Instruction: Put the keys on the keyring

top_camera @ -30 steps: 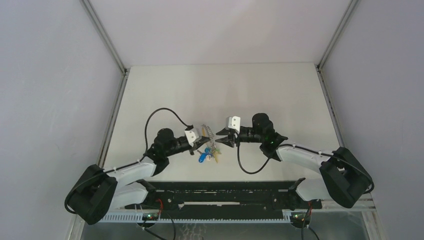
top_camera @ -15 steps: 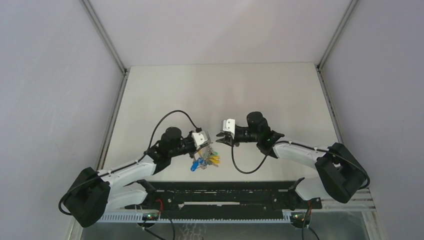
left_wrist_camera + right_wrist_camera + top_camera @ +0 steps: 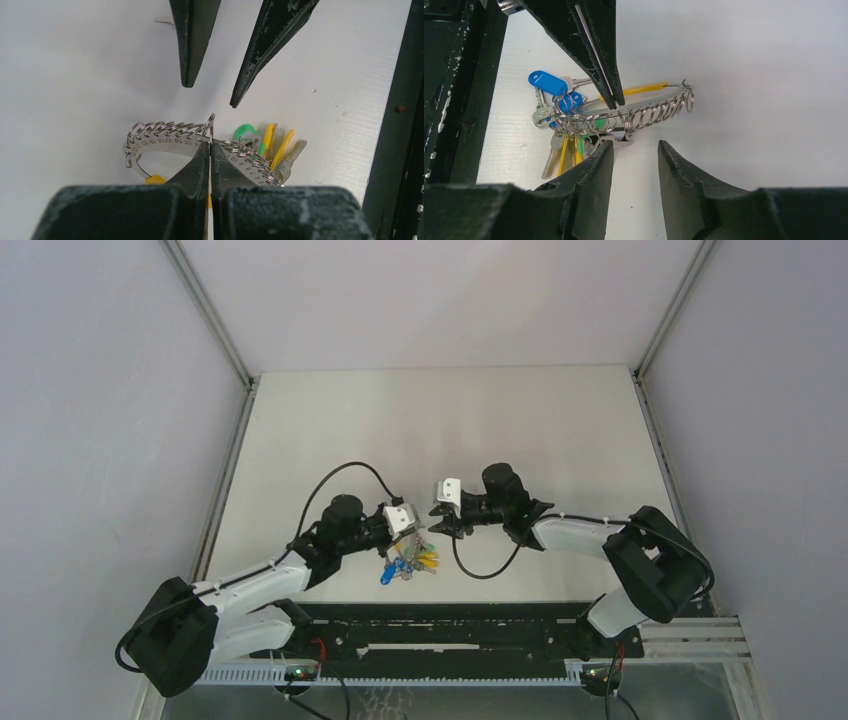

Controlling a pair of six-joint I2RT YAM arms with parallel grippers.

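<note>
The left gripper (image 3: 210, 146) is pinched fully together, its two black fingertips nipping one small wire loop of the silvery metal keyring (image 3: 167, 136). This is a curved, numbered bar strung with a row of little loops, with a yellow-orange band and a bunch of blue, green and yellow tagged keys. The keyring hangs above the white table (image 3: 450, 420) a little short of the black rail (image 3: 450, 615) at the near edge, just under the left gripper's fingers. In the right wrist view its bunch fans out to the left of the pinched loop. The right gripper (image 3: 634, 146) faces the left one from just beyond the bar. Its fingers are parted about halfway, with nothing between them. Of the small loose key (image 3: 163, 21), only a short silver blade shows, flat on the table just beside a right finger, apart from the keyring.
</note>
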